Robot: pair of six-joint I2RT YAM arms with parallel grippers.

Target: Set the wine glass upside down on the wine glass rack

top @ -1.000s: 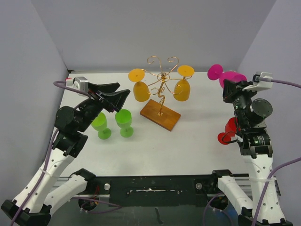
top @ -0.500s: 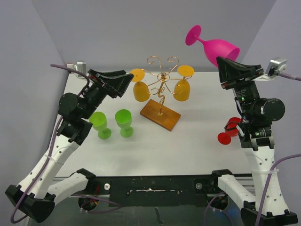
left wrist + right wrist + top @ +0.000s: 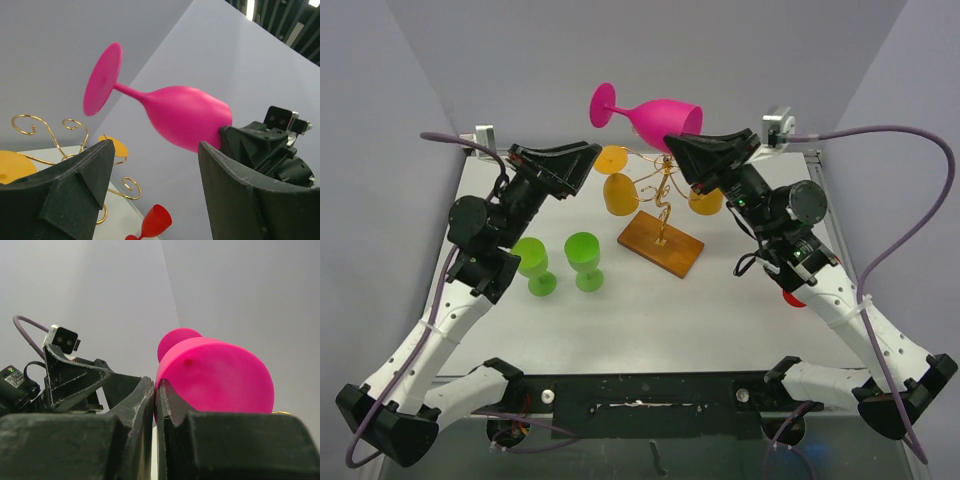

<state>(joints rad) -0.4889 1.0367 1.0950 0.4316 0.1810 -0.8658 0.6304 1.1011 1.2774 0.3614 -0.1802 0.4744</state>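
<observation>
My right gripper [image 3: 682,147] is shut on the rim of a pink wine glass [image 3: 650,113]. It holds the glass high above the table, lying sideways with its foot to the left, over the gold wire rack [image 3: 663,168] on its brown wooden base [image 3: 660,243]. Two orange glasses [image 3: 618,192] hang upside down on the rack. The pink glass also fills the right wrist view [image 3: 220,377] and shows in the left wrist view [image 3: 185,115]. My left gripper [image 3: 582,168] is open and empty, raised left of the rack, facing the pink glass.
Two green glasses [image 3: 584,259] stand upright on the table left of the rack. A red glass [image 3: 152,224] lies at the right, mostly hidden behind my right arm in the top view. Grey walls enclose the table at the left, back and right.
My right arm has swung left with the pink glass, from the right side to above the rack. My left gripper has risen slightly and stayed open.
</observation>
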